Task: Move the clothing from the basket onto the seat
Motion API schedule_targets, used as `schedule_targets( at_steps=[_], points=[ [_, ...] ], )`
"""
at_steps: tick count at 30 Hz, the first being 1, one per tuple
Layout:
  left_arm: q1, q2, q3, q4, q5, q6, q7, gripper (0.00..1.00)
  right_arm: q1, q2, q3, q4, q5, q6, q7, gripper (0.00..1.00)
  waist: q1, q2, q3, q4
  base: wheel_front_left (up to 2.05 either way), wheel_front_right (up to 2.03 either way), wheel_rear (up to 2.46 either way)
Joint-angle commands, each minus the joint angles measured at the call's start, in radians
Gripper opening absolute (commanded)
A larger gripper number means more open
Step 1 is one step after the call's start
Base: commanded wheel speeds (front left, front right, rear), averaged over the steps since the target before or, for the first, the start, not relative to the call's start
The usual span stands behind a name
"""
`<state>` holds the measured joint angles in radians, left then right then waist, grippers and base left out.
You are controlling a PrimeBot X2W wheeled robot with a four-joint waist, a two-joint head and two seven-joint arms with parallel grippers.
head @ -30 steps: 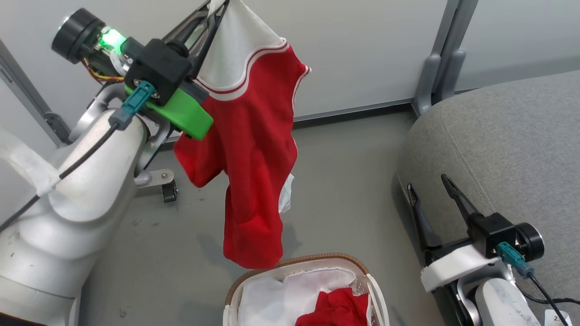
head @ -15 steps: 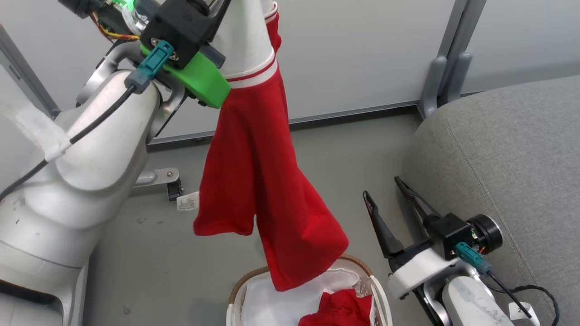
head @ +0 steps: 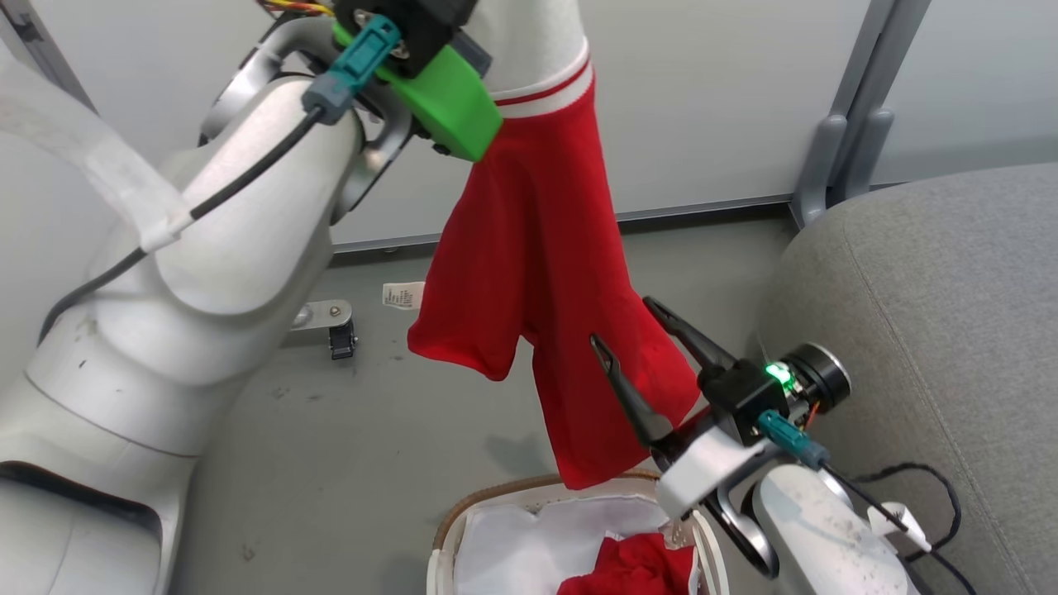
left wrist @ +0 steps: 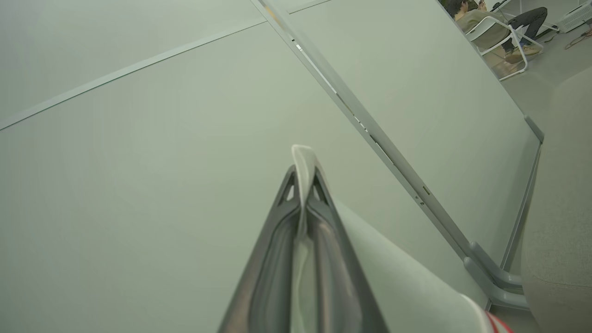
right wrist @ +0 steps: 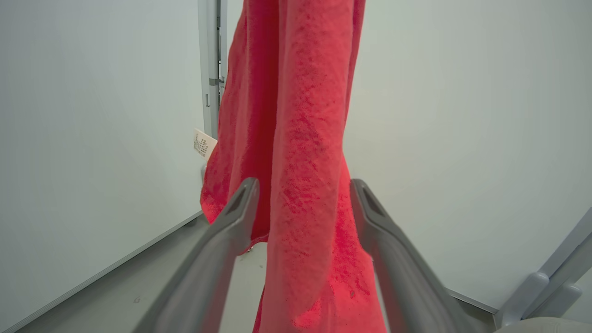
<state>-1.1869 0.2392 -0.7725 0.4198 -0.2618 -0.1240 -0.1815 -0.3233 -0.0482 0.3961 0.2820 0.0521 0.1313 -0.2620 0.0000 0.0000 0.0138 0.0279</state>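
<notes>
A red garment of the clothing (head: 537,248) with a white band hangs above the basket. My left gripper (left wrist: 303,173) is shut on the white band, high up; its green wrist mount (head: 450,91) shows at the top of the head view. My right gripper (head: 620,322) is open at the garment's lower end. In the right wrist view the red cloth (right wrist: 305,138) hangs between the spread fingers (right wrist: 243,199). More red clothing (head: 632,570) lies on the white liner in the basket (head: 496,493) at the bottom edge. The grey seat (head: 934,289) is on the right.
Grey floor (head: 347,446) lies around the basket. White wall panels stand behind, with a grey post foot (head: 835,157) by the seat's corner. A small metal bracket (head: 335,326) sits on the floor. A black cable (head: 917,487) trails over the seat. A person (left wrist: 485,18) sits far off.
My left arm has lifted the garment higher and rightward. My right gripper, still open, has moved left from the seat's side to the garment's lower end, fingers on either side of it. The camera has shifted slightly.
</notes>
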Motion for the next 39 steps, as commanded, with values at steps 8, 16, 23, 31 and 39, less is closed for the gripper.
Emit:
schedule_targets(
  at_steps=[8, 16, 23, 31, 39],
  points=[
    [-0.038, -0.05, -0.033, -0.019, -0.036, -0.003, 0.009, 0.0, -0.095, -0.004, -0.017, 0.074, -0.027, -0.001, -0.005, 1.0, 0.0, 0.0, -0.001, 0.042, 0.0, 0.0, 0.0],
    [0.0, -0.043, -0.054, -0.065, -0.078, -0.004, 0.002, 0.0, -0.149, -0.004, 0.006, 0.222, 0.009, -0.001, -0.004, 0.06, 0.0, 0.0, -0.003, 0.067, 0.0, 0.0, 0.0],
    [0.074, -0.008, -0.037, -0.054, -0.111, 0.017, -0.015, 0.0, -0.155, -0.004, -0.011, 0.226, 0.059, -0.001, -0.004, 0.0, 0.0, 0.0, -0.002, 0.061, 0.0, 0.0, 0.0],
    [0.223, 0.014, -0.014, 0.012, -0.174, 0.031, -0.06, 0.2, -0.124, -0.004, -0.051, 0.187, 0.085, -0.001, -0.004, 0.0, 0.0, 0.0, -0.003, 0.045, 0.0, 0.0, 0.0],
    [0.427, -0.009, 0.001, 0.074, -0.226, 0.025, -0.084, 1.0, -0.099, -0.004, -0.122, 0.176, 0.074, -0.001, -0.004, 0.0, 0.0, 0.0, -0.008, 0.034, 0.0, 0.0, 0.0]
  ],
)
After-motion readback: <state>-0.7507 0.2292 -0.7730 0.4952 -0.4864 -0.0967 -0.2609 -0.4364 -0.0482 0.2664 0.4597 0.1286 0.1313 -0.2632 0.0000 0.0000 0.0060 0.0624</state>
